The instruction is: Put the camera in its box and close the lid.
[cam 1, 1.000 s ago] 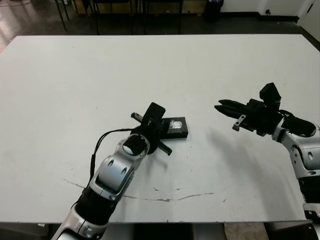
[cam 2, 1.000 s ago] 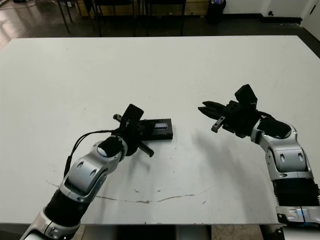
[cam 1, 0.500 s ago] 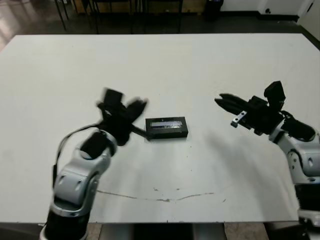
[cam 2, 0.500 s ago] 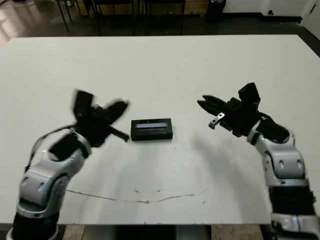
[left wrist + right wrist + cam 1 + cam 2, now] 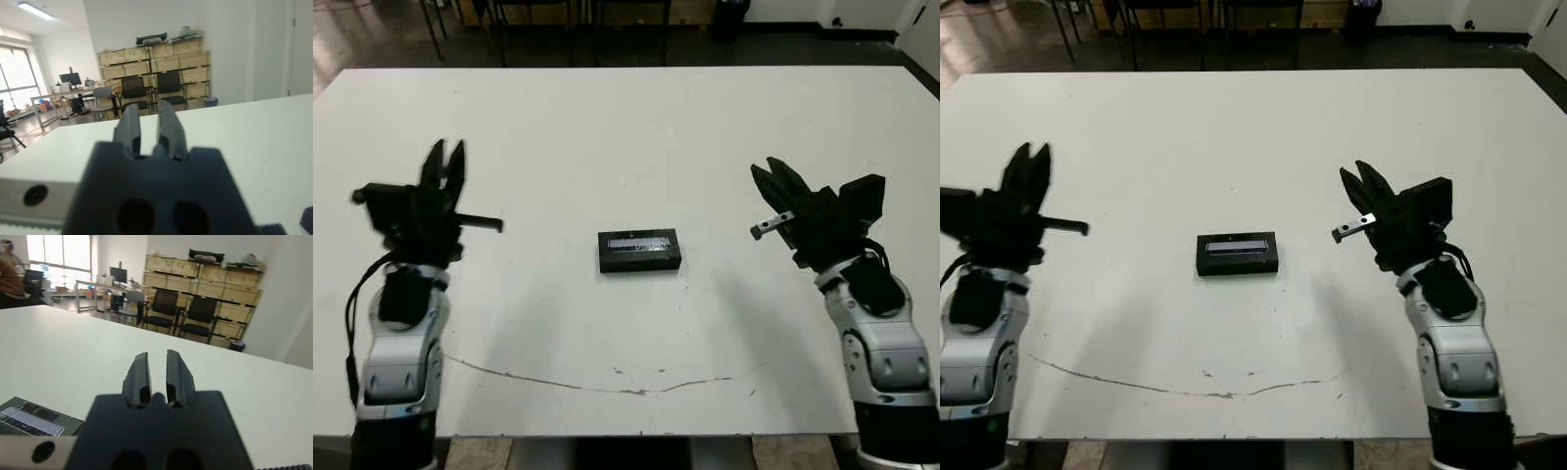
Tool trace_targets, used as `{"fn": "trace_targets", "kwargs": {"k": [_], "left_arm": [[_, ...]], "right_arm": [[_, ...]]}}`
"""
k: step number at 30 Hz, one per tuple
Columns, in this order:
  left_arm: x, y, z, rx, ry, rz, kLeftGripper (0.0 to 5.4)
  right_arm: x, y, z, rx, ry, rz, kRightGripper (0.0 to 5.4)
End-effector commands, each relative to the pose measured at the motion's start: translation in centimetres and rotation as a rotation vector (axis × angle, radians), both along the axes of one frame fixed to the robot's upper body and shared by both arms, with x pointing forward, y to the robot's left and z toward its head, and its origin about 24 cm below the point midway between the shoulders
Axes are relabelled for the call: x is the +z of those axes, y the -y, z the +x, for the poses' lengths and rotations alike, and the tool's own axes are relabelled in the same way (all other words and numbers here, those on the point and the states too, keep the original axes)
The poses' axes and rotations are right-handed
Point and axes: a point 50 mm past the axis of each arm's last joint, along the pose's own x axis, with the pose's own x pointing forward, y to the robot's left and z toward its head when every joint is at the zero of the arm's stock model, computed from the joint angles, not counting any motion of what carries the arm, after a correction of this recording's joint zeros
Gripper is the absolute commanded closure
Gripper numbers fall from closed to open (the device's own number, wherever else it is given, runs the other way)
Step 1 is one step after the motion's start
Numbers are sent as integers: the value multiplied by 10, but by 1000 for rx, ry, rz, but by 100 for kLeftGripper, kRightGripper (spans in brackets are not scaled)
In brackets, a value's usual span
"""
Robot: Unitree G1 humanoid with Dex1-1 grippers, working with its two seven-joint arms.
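White bench [image 5: 636, 127] fills the frame, bare apart from one item and a thin dark scuff line low in the frame. My left hand [image 5: 443, 171] sits at middle left, raised off the surface, fingers a narrow gap apart, holding nothing. Right hand [image 5: 773, 178] at middle right, also raised, fingers likewise slightly apart, empty. Both are well apart from the work.

Box [image 5: 639, 251] lies flat at frame centre, about midway between the two hands, with the lid [image 5: 640, 242] sitting on top, its pale strip facing up. Right wrist view shows the same corner of it with the pale strip. I can't see the camera anywhere; my read is that it's inside under the lid, but no view confirms that.

Judgement: task looks finished or at the final check, both arms clear. Next move, if any: check the lid is seated flush all round; if one edge rides high, bring one hand down over it and press lightly. Otherwise hold arms clear.
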Motion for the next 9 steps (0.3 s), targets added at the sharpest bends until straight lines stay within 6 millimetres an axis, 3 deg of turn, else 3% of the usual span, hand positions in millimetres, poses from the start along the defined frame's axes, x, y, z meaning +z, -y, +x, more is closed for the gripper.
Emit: {"fn": "trace_targets", "kwargs": {"k": [1, 9], "left_arm": [[-15, 0, -6, 29, -43, -48, 538], [-18, 9, -1, -15, -39, -44, 538]], "right_arm": [[-14, -6, -2, -22, -21, -11, 540], [-19, -9, -2, -27, 8, -34, 540]]}}
